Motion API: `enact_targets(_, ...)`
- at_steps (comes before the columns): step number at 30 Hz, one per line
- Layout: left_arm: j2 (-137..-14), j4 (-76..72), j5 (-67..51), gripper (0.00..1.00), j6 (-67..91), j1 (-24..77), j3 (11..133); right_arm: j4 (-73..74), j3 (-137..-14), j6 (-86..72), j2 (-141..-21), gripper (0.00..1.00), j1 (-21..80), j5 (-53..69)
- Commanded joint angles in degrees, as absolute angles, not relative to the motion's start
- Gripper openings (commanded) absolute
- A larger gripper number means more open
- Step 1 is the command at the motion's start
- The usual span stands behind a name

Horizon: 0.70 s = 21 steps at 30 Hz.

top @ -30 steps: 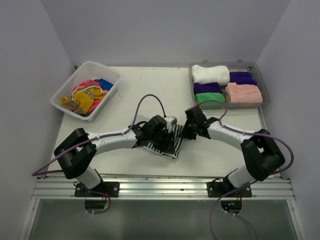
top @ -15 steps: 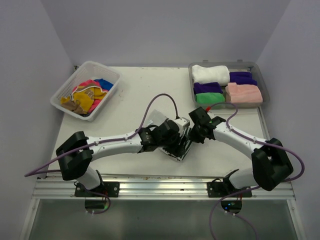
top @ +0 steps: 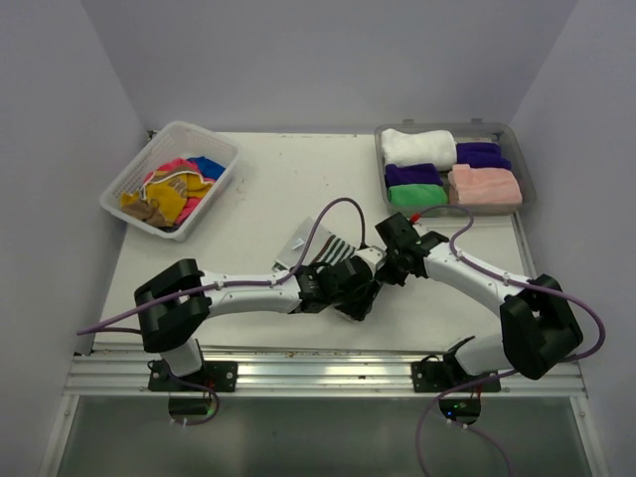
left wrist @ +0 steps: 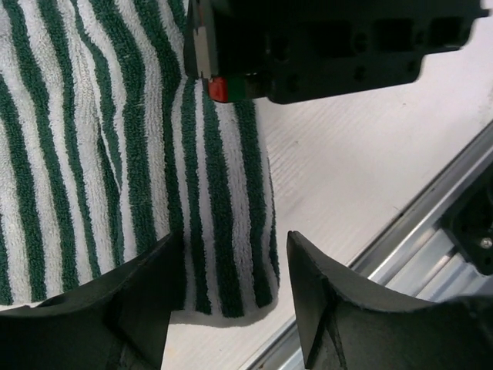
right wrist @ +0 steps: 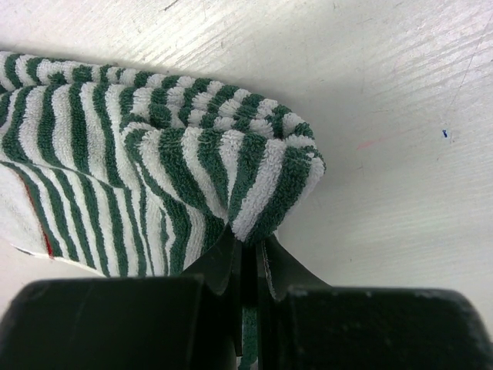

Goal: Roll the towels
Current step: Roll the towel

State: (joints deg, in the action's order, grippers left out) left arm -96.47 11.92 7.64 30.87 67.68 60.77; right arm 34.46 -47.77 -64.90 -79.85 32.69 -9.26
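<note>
A green-and-white striped towel [top: 333, 247] lies near the table's front edge between my two arms. My right gripper [top: 384, 270] is shut on a bunched fold of that towel [right wrist: 154, 146], the cloth pinched between the jaws of the right gripper [right wrist: 248, 245]. My left gripper [top: 360, 298] is open. In the left wrist view its gripper [left wrist: 233, 239] straddles the near corner of the striped towel [left wrist: 92, 154], with nothing gripped. The right gripper's black body [left wrist: 323, 46] shows just beyond.
A white lattice basket [top: 214, 194] at the back left holds loose towels [top: 174, 189] in yellow, pink and blue. A grey tray [top: 525, 179] at the back right holds rolled towels [top: 417, 147]. An aluminium rail [top: 318, 373] runs along the table's near edge.
My left arm has swung right and toward the near edge, and its gripper has opened wider. The towel has bunched toward the right gripper, which has stayed shut on it.
</note>
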Motion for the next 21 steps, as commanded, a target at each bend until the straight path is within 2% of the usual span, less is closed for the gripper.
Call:
enact_targets(1,-98.34,9.14,11.07,0.60,31.73,68.12,62.93,34.28,-49.04,-66.80,-78.75,0.00,32.61,-8.79)
enact_targets(10,-100.98,8.97,13.27,0.53,31.03,68.20,64.07,33.93,-48.25,-67.67,-77.87,0.00,32.61,-8.09)
enact_targets(13,-102.13,8.96,13.10,0.45,31.02,68.12,64.51,33.40,-47.46,-67.94,-77.43,0.00,32.61,-7.65)
enact_targets(16,-102.22,8.96,12.31,0.29,31.20,67.85,64.51,33.40,-47.20,-67.33,-76.82,0.00,32.69,-7.73)
enact_targets(17,-101.69,8.88,10.56,0.20,31.38,67.76,64.51,33.49,-47.11,-67.06,-76.56,0.00,32.52,-7.65)
enact_targets(19,-100.81,7.22,7.49,0.10,32.08,66.28,62.94,33.31,-47.11,-65.93,-75.68,0.11,32.26,-7.38)
enact_targets(20,-99.33,6.08,3.38,0.00,32.52,65.49,62.06,33.22,-46.94,-65.57,-75.06,0.19,32.17,-7.38)
enact_targets(21,-98.45,4.93,0.99,0.00,33.65,63.30,59.70,32.70,-46.85,-64.70,-74.45,0.23,31.91,-7.30)
